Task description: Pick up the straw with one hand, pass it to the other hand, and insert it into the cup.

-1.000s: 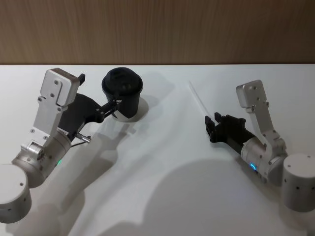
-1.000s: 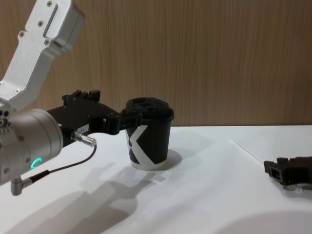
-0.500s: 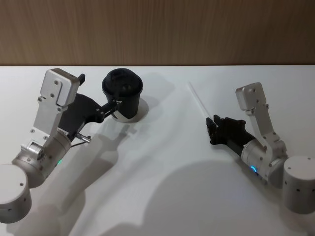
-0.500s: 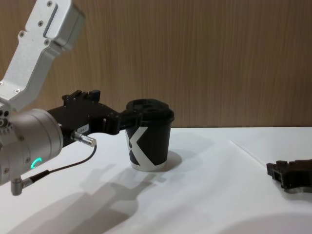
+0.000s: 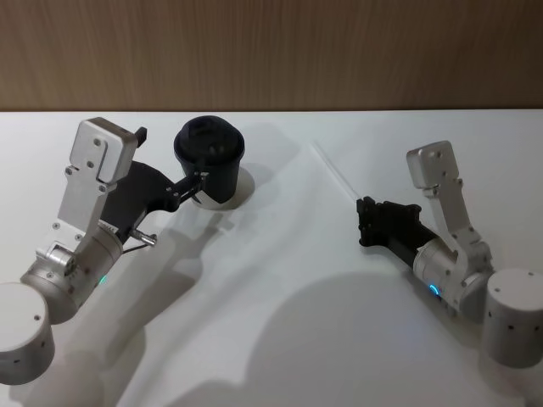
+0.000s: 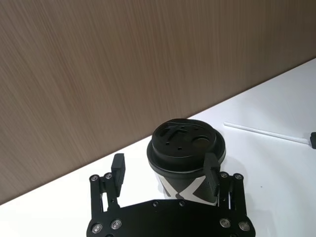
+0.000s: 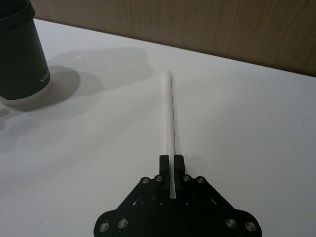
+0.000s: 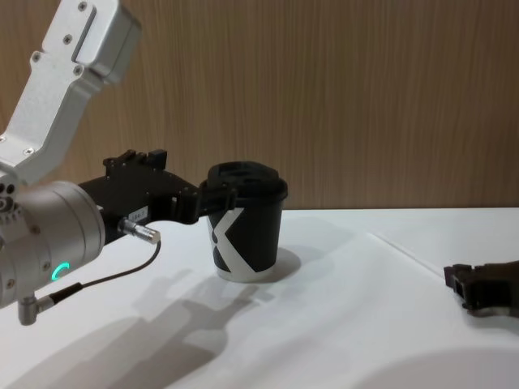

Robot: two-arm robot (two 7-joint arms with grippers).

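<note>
The black cup (image 5: 209, 157) with a white X mark (image 8: 243, 227) and black lid (image 6: 186, 143) stands upright at the back left of the white table. My left gripper (image 5: 197, 182) is open at lid height, one finger against the cup's side (image 6: 211, 170) and the other standing apart from it. The thin white straw (image 5: 335, 170) runs from the table's middle back toward my right gripper (image 5: 362, 203). In the right wrist view the straw (image 7: 170, 113) passes between the fingertips of the right gripper (image 7: 172, 160), which is shut on its near end.
A wooden wall (image 5: 271, 51) closes the table's far edge just behind the cup. A dark cable with a metal plug (image 8: 136, 232) hangs off my left wrist. Bare white tabletop (image 5: 280, 280) lies between the two arms.
My right gripper has shifted slightly left with the straw, and the straw's far end has swung left. The cup has not moved. The left arm holds still.
</note>
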